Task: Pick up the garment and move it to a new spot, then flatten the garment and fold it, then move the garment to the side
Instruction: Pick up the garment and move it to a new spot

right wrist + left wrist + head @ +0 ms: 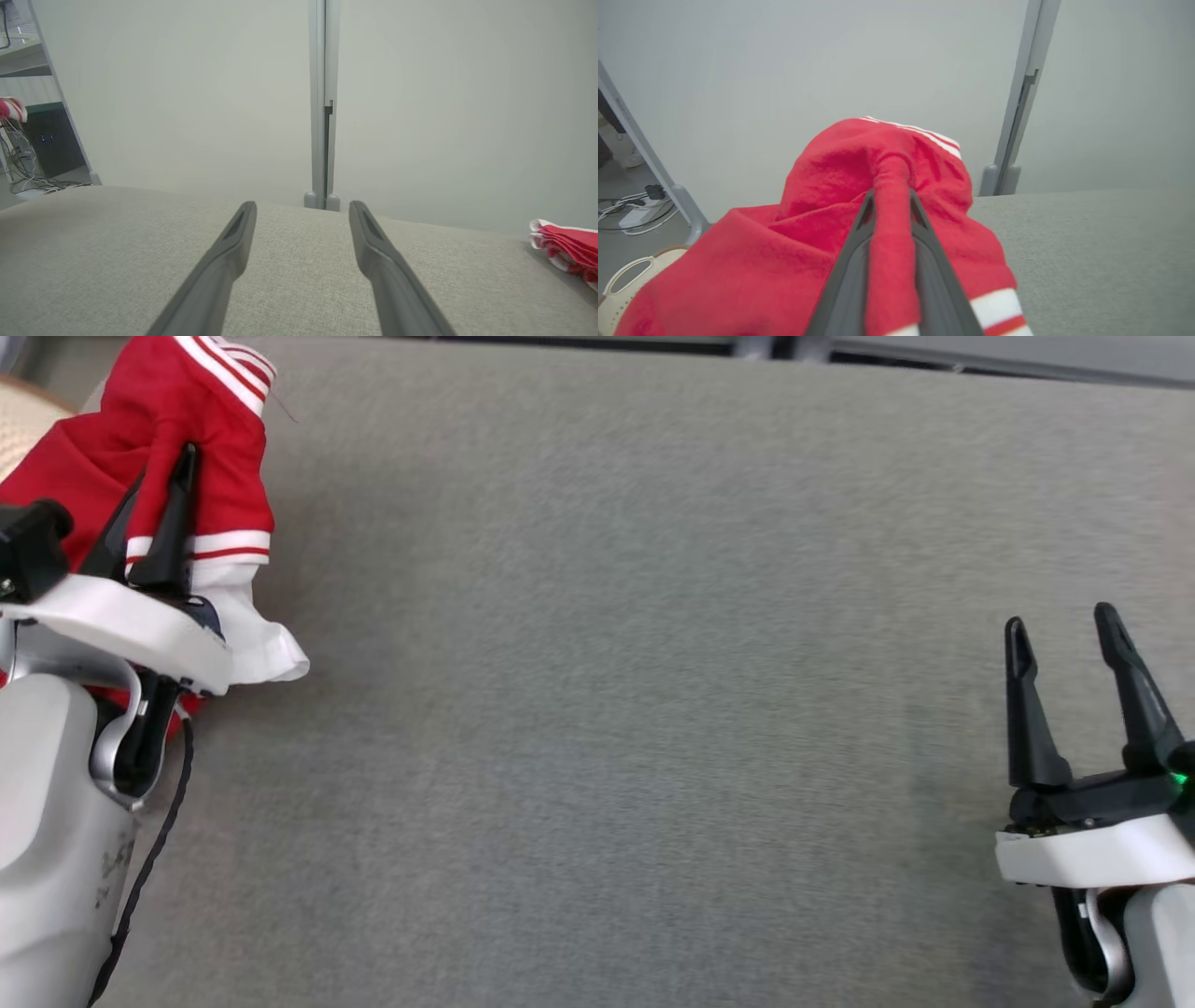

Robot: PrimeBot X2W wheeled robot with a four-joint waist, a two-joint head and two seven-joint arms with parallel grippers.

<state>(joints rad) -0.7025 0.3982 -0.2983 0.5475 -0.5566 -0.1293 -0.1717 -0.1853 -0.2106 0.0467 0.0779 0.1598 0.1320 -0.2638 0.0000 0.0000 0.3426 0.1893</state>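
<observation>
A wide bench [653, 709] with a flat, smooth top of grey woven fabric lies below a bunched red garment [210, 467] with white-striped bands and a white hem, which the left gripper holds up.

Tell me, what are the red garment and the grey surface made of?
The red garment looks like soft fleecy knit: matte, fuzzy nap, bunching in plump folds. The grey surface seems woven upholstery cloth: matte, with a fine speckled weave.
</observation>
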